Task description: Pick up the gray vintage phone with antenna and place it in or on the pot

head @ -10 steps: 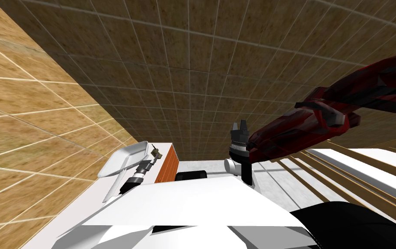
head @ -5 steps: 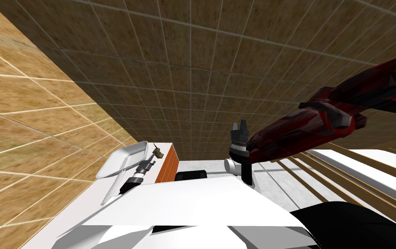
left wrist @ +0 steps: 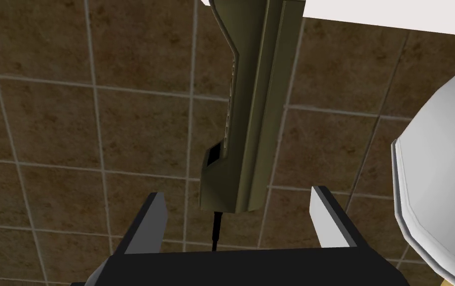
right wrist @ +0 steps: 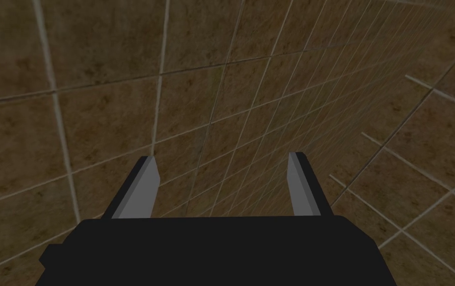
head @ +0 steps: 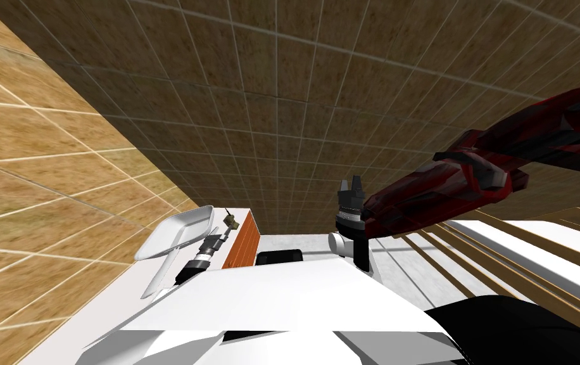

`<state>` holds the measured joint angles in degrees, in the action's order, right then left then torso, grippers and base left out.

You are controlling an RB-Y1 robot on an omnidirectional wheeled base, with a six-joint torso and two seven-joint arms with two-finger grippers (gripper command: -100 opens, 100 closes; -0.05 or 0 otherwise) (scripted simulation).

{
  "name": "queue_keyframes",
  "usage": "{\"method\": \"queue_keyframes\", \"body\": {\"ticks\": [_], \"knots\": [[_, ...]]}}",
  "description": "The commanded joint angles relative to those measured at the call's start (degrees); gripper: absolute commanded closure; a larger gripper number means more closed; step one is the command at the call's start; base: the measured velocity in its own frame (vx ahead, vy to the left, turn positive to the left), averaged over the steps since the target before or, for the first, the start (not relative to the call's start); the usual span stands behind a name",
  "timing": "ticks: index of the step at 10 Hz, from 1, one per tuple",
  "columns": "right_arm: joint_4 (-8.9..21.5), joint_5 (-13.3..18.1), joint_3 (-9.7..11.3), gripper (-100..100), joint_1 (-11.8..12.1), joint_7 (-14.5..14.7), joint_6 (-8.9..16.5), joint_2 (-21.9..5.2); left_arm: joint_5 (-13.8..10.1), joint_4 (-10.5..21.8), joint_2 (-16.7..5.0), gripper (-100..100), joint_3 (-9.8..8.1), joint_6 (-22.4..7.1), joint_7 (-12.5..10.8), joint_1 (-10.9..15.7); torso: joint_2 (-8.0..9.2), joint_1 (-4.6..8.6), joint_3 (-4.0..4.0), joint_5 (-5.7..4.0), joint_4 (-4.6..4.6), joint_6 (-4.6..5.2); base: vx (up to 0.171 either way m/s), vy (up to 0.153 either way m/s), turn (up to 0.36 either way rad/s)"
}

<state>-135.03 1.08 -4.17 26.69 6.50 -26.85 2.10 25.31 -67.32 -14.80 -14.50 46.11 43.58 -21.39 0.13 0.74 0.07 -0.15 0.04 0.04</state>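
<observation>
A shallow white pot (head: 178, 231) with a long handle is seen on a white counter (head: 118, 298). The olive-grey, slab-shaped phone (left wrist: 249, 114), with a thin dark antenna at its end, is placed just beside the pot, between the left gripper's (left wrist: 239, 193) widely spread fingers, untouched. The right gripper (right wrist: 224, 161) is likewise spread wide.

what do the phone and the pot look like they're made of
Phone: olive-grey, matte, with moulded ridges, so probably plastic. Pot: plain pale grey, smooth, softly shaded at the rim; metal or enamel, cannot tell which.
</observation>
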Motion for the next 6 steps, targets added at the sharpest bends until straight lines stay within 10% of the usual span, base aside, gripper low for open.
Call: {"method": "queue_keyframes", "body": {"ticks": [1,3,6], "knots": [[0.00,0.00,0.00,0,0.00,0.00,0.00,0.00,0.26,-0.36,-0.63,-100,-0.70,-0.43,0.24,-0.78,0.00,0.00,0.00,0.00,0.00,0.00,-0.024,-0.182,0.044],[0.00,0.00,0.00,0,0.00,0.00,0.00,0.00,1.68,-1.60,-2.69,-100,-1.98,-1.50,1.10,-1.64,-0.24,-0.01,-0.13,-0.01,-0.04,0.02,0.056,-0.136,-0.031],[0.00,0.00,-0.02,0,0.02,0.00,0.00,-0.03,1.93,-2.07,-3.52,-100,-1.86,-1.89,1.30,-1.69,-0.75,-0.91,-0.41,0.17,-0.14,0.02,0.118,0.042,-0.005]]}}
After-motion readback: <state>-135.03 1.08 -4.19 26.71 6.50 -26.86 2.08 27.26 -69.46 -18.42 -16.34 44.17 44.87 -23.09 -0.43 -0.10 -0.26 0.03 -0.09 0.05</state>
